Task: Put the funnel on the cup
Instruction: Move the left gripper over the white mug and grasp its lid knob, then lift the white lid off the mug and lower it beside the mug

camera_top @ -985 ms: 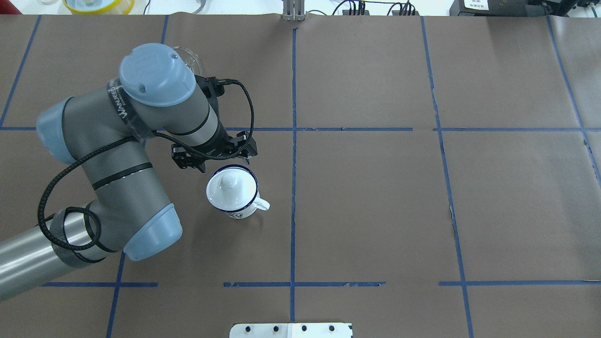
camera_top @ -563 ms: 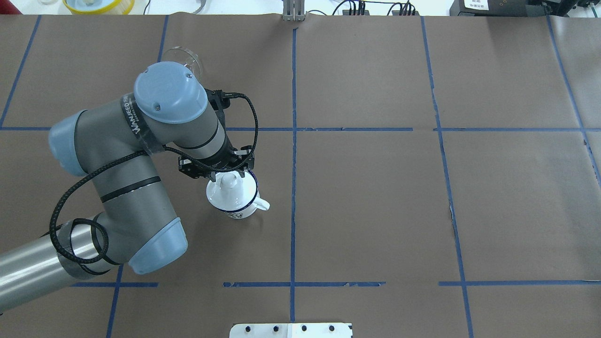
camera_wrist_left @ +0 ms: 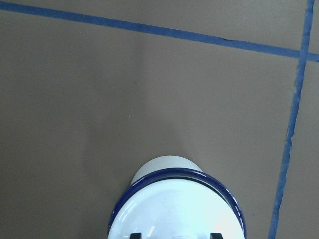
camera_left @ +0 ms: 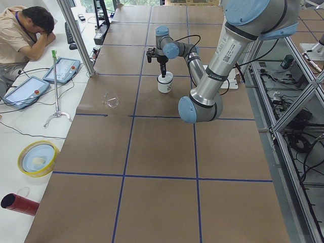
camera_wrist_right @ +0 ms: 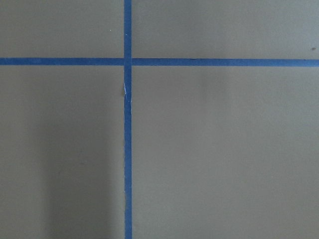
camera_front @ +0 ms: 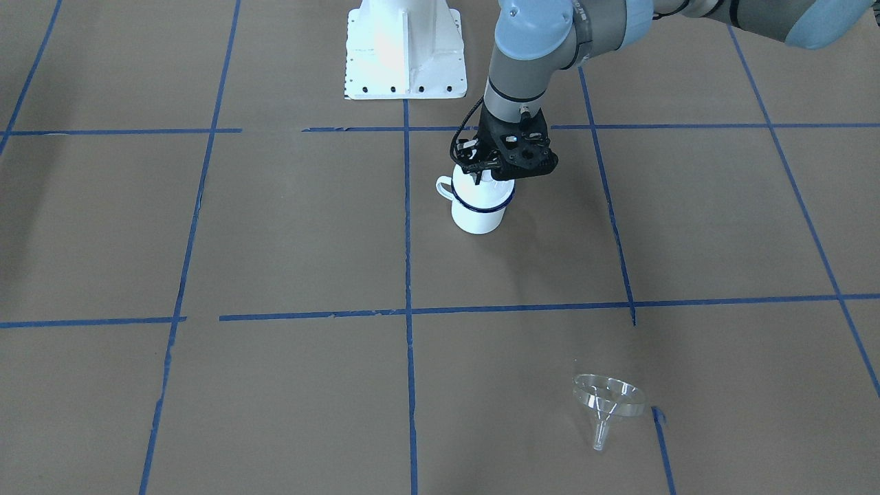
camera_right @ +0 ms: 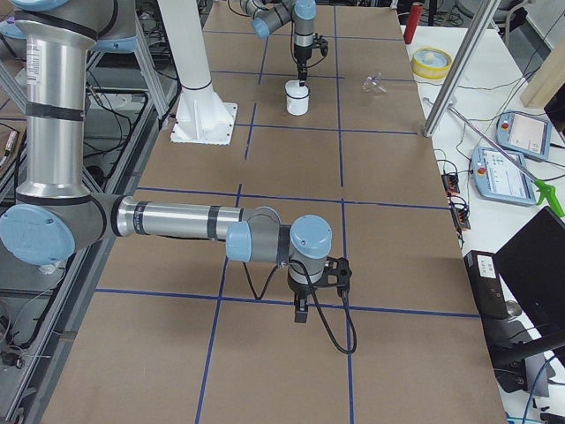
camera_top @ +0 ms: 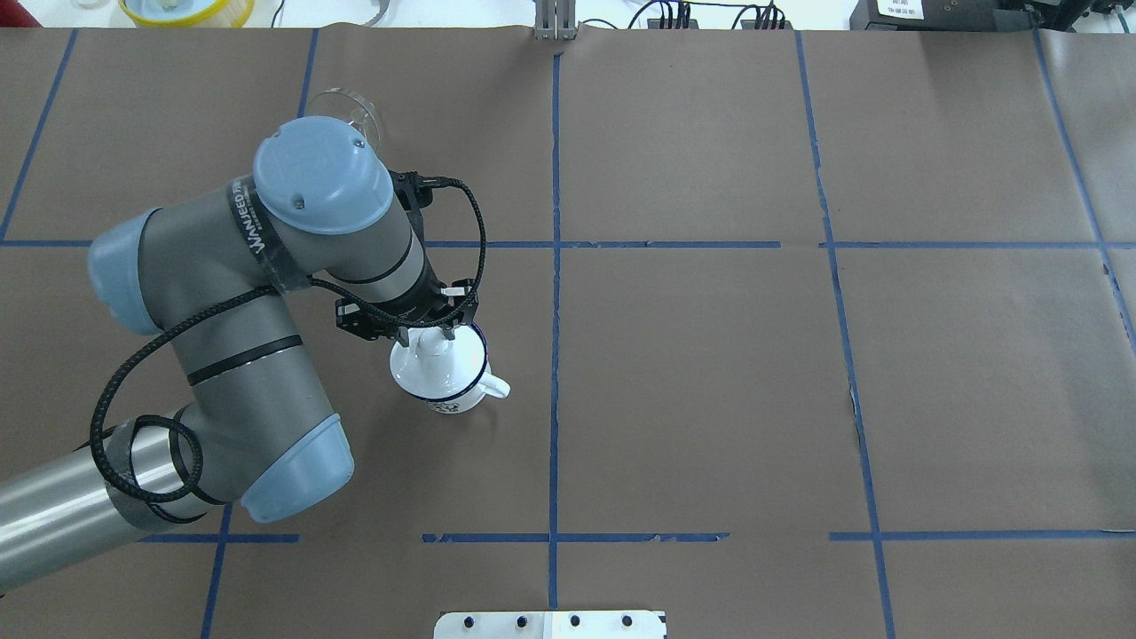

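The cup (camera_top: 444,383) is a white enamel mug with a dark blue rim, standing upright left of the table's centre with a white knobbed lid (camera_top: 437,357) on it. It also shows in the front view (camera_front: 479,212). My left gripper (camera_top: 432,334) is right over the lid, open, with a fingertip (camera_wrist_left: 134,235) on each side of the knob. The clear funnel (camera_front: 608,400) lies on its side apart on the table; in the overhead view the funnel (camera_top: 355,105) is partly hidden behind my left arm. My right gripper (camera_right: 301,309) hangs far off; it is open.
Brown paper with blue tape lines (camera_top: 555,266) covers the table. The robot's white base plate (camera_front: 404,51) is at the robot's side. A yellow-rimmed bowl (camera_top: 182,9) sits beyond the far edge. An operator (camera_left: 23,35) sits at the side bench.
My left gripper has moved toward the cup and come down over its lid, fingers astride the knob. In the last half second it barely moved. The cup and funnel stayed put.
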`<state>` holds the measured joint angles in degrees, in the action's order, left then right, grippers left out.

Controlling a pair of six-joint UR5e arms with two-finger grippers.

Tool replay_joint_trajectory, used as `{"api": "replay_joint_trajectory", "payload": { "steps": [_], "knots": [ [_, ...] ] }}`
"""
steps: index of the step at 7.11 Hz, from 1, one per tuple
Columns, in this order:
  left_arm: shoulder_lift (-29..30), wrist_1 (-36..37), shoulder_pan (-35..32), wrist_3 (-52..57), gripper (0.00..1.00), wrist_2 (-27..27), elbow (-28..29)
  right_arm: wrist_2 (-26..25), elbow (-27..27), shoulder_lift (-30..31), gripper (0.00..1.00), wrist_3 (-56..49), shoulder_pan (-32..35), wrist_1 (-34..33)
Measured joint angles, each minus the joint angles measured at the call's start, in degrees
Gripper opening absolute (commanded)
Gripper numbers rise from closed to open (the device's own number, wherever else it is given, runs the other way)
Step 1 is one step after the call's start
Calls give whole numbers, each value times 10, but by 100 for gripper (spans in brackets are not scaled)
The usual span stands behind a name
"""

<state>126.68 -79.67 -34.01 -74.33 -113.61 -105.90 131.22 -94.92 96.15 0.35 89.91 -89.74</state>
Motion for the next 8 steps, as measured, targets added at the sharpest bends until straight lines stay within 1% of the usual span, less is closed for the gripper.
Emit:
{"api": "replay_joint_trajectory", "payload": {
  "steps": [2,3,4,7,8],
  "knots": [
    [1,0,1,1,55,0,0,0,0,0,100,0,0,0],
    [1,0,1,1,22,0,0,0,0,0,100,0,0,0],
    [1,0,1,1,0,0,0,0,0,0,100,0,0,0],
    [1,1,2,1,0,0,-1,0,0,0,100,0,0,0],
    [0,3,0,2,0,0,-9,0,0,0,100,0,0,0]
  ]
}}
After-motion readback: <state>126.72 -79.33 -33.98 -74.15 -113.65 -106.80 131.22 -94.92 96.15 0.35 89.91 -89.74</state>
